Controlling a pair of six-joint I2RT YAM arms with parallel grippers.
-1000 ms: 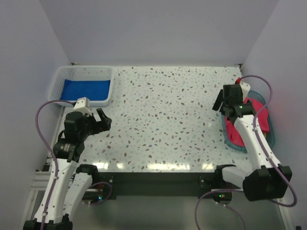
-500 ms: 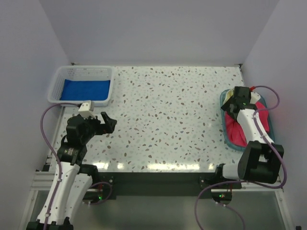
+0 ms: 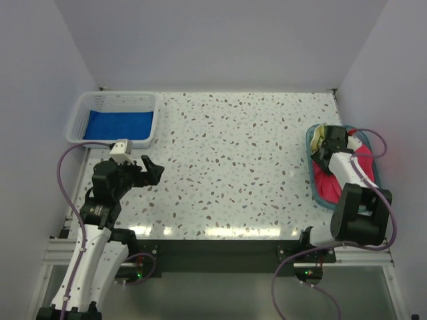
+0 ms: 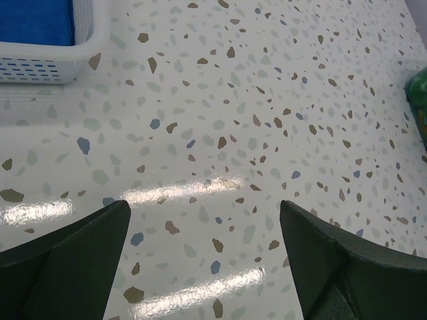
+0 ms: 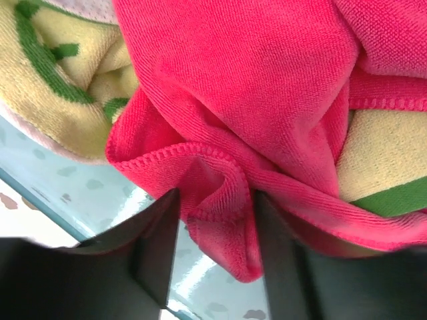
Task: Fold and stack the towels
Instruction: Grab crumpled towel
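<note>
A pink towel (image 3: 328, 183) lies crumpled in the clear blue tub (image 3: 312, 175) at the table's right edge, on top of a green and yellow towel (image 3: 321, 135). My right gripper (image 3: 327, 142) reaches down into the tub. In the right wrist view a hemmed fold of the pink towel (image 5: 217, 187) fills the gap of that gripper (image 5: 217, 220) and touches both fingers. The green and yellow towel (image 5: 60, 87) shows beside it. A blue towel (image 3: 120, 125) lies flat in the white basket (image 3: 113, 100). My left gripper (image 3: 150, 167) hovers open over bare table (image 4: 203, 220).
The white basket (image 4: 47, 67) stands at the far left corner, just ahead of my left gripper, with the blue towel (image 4: 33, 20) inside. The tub's floor (image 5: 100, 193) shows below the pink fold. Side walls close the table in on both sides.
My right arm has dropped into the tub and its fingers have closed in around the pink fold. The left arm has shifted slightly and stays open.
</note>
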